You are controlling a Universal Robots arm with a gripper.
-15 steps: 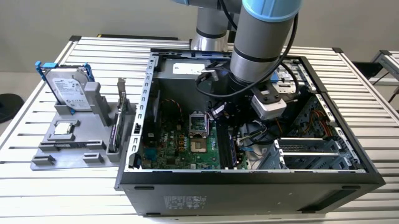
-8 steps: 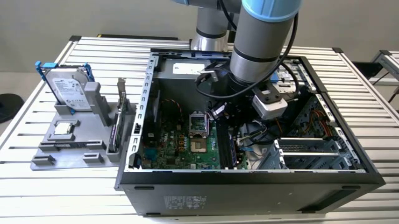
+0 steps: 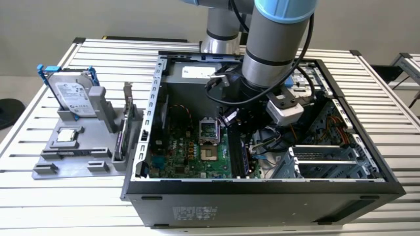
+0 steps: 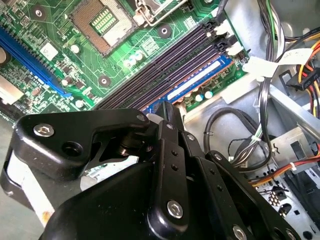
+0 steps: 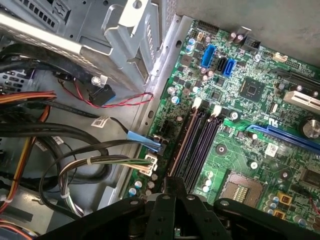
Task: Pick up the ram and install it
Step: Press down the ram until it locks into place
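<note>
Inside the case (image 3: 262, 196), at the motherboard's cable-side edge: the ram (image 4: 200, 80) stands on its long edge in the outermost memory slot, beside the empty dark slots (image 4: 165, 65).
Claw: the claw (image 4: 167, 107) is drawn narrow, and in the second wrist view it appears clenched on the ram's upper edge near 1 end.
Seating: I cannot tell whether the stick is fully home or only resting in the slot.
Handling: judged light, thin and stiff, but fragile; it would tolerate pressure straight down its edge, not twisting or bending.
Where to hold: by the bare top edge and flat faces, clear of the contact edge.
Ram surface: flat dark board with a bluish, pale-marked strip along its face.
Motherboard (image 4: 125, 60): glossy green, studded with small round capacitors and a square metal socket (image 4: 102, 22).
Cables (image 5: 75, 135): soft black, orange and red bundles just beside the slots.
Tabletop (image 3: 66, 206): ribbed pale metal, carrying the case mid-surface.
</note>
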